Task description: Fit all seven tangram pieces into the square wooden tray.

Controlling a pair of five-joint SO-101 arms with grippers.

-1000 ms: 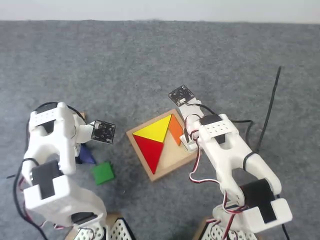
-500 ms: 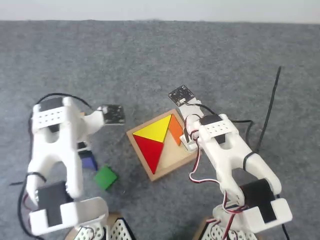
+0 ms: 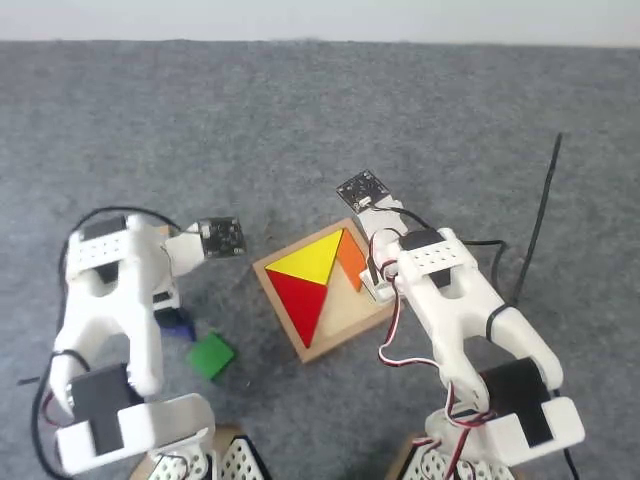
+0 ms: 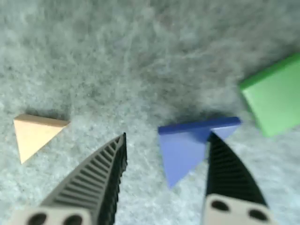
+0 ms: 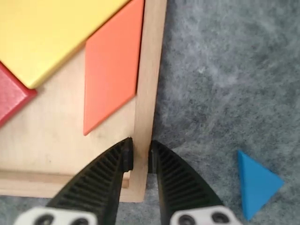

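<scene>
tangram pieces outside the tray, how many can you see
4. Green square and blue triangle lie side by side left of the tray; cream triangle on the blue one's other side; light blue triangle off the tray's right rim. Arms may hide others.

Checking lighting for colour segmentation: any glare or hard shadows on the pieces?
High view: even light, no glare on the tray. Left wrist view: a dark shadow on the carpet along the blue triangle. Right wrist view: no glare on the orange piece.
</scene>
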